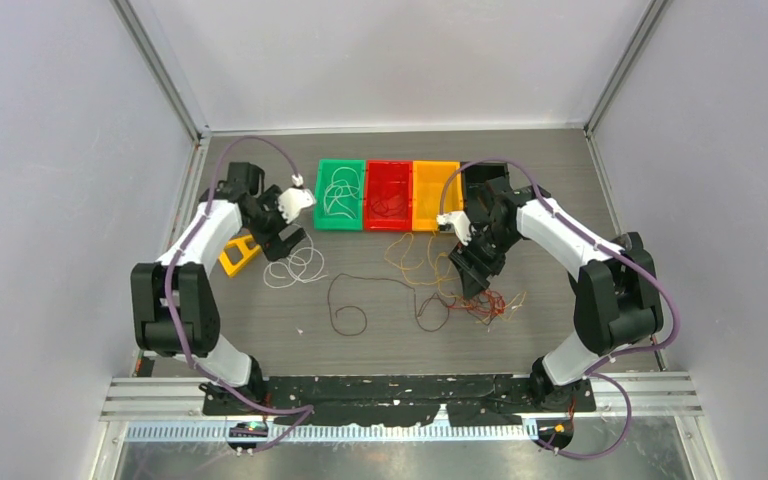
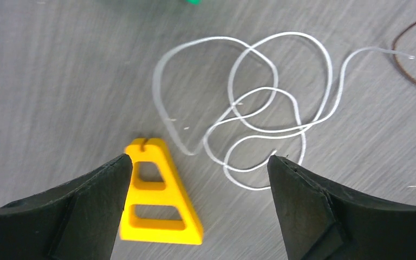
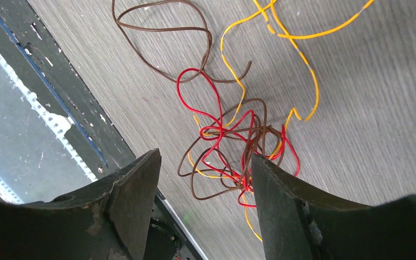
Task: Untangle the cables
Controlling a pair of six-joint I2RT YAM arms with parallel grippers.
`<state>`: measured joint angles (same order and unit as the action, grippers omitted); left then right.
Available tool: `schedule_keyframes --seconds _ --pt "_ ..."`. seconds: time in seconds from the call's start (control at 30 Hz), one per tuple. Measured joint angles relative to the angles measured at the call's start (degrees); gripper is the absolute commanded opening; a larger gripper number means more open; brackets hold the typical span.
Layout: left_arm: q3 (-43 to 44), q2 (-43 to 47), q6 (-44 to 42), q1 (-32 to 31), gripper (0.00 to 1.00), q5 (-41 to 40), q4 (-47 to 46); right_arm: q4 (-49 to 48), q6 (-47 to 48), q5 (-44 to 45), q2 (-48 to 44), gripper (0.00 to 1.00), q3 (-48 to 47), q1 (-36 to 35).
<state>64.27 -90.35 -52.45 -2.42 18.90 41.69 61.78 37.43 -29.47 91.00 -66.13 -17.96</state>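
"Black, blunt fingers on the left gripper [image 2: 199, 162], so how does that arm sit?"

"Elbow folded out at the left, forearm reaching forward, wrist tipped down at the grey wood-grain table [image 1: 380, 340]. Its jaws stand wide apart with nothing between them. Beneath them lies a whitish cable [image 2: 281, 129], thin and glossy, curled in overlapping loops. Beside it sits a yellow plastic wedge [image 2: 162, 234], a trapezoid with two cut-out windows."

"And the right gripper [image 3: 205, 157]?"

"That arm mirrors the other: elbow out at the right, wrist turned inward and down. The jaws are parted and clamp nothing. They hang over a tangle [image 3: 238, 141] of red, brown and yellow-orange cables, knotted together on the table near its front edge."

"Any cables elsewhere?"

"A long brown cable [image 1: 331, 296] snakes across the middle, with a loop at each end. Behind it, four shallow plastic trays stand side by side. The green tray [image 1: 340, 165] holds pale loops, the red tray [image 1: 388, 165] holds a dark coil, and the orange tray [image 1: 436, 166] stands nearest the right wrist"
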Motion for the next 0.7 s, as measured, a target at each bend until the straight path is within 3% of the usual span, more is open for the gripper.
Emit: schedule_keyframes --seconds 0.3,0.7 --pt "10.49 -10.29 1.07 -0.04 0.93 -1.40 4.50 0.17 0.00 -0.02 0.22 0.67 0.70 0.00" --pt "0.57 -9.38 4.07 -9.60 0.79 -3.54 7.26 0.17 0.28 0.20 0.39 0.67 0.70 0.00"
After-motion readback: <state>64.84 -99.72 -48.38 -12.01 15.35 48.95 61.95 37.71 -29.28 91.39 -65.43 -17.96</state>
